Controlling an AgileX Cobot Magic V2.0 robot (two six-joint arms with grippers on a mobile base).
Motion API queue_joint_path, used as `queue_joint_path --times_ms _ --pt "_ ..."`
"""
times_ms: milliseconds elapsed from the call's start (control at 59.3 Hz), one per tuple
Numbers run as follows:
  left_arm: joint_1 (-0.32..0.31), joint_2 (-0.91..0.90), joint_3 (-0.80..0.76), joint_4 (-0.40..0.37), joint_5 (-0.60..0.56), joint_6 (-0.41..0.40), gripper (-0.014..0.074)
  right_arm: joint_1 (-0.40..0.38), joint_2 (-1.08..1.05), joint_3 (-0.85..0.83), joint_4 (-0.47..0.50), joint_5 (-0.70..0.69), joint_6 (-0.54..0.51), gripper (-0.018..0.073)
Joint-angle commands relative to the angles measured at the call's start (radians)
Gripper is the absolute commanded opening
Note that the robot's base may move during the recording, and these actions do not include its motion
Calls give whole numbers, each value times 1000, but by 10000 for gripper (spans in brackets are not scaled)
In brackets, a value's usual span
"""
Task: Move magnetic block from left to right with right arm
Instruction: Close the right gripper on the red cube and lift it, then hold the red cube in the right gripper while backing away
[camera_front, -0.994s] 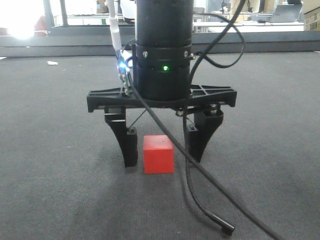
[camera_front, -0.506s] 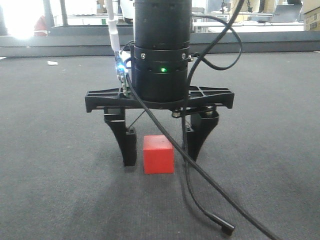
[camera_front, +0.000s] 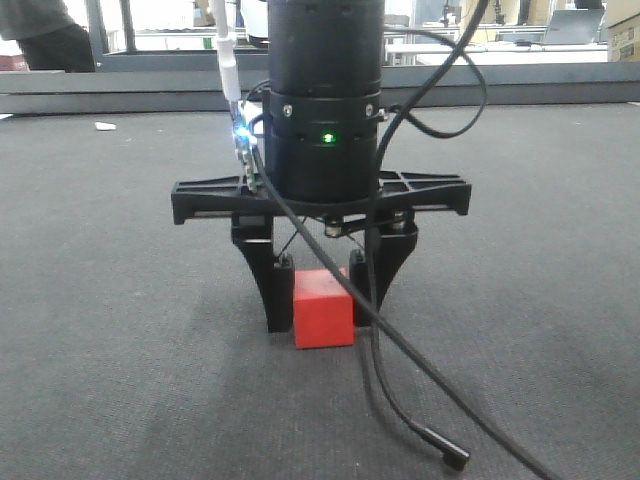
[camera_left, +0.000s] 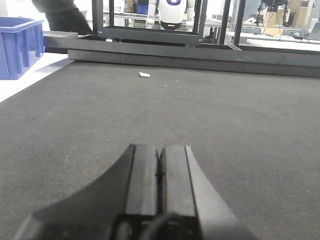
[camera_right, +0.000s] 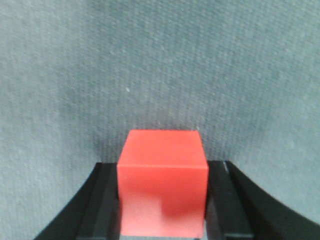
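One red block (camera_front: 322, 310) sits on the grey table (camera_front: 120, 320), directly between the two black fingers (camera_front: 275, 290) of the right end effector (camera_front: 322, 322), which points straight down over it. One finger presses against each of two opposite sides of the block, so this end effector is pinching the block. The block's underside appears to rest on the table, a little below the fingertips. In the right wrist view the block (camera_right: 162, 182) fills the whole gap of the right end effector (camera_right: 162, 222), with one finger (camera_right: 95, 210) touching it on each side. One green light (camera_front: 327, 137) glows on the black wrist cylinder above the fingers, and one blue light (camera_front: 240, 131) shines just beside that cylinder. One loose black cable (camera_front: 420, 400) drops from the wrist, passes close in front of one edge of the block, and ends on the table in front of the end effector. The left end effector (camera_left: 160, 167) lies low over the table (camera_left: 240, 125), its two fingers pressed together along one seam. Well ahead of it lies one small white scrap (camera_left: 144, 75), and ahead to its left stands one blue bin (camera_left: 17, 45).
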Motion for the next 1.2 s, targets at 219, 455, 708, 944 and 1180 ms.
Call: queue_joint_path --times_ms 219,455,708,944,1180 --pt "-5 -6 9 0 -88 -4 -116 -65 -228 -17 11 -10 -153 275" --pt "-5 -6 9 0 -88 -4 -116 -193 -406 118 26 -122 -325 275" --pt "-5 -6 9 0 -88 -4 -116 -393 -653 388 86 -248 -453 275" --pt "-5 -6 9 0 -88 -4 -116 -615 -884 630 94 -494 -629 275" --pt "-5 -6 9 0 -88 -4 -116 -752 -1048 810 99 -783 -814 275"
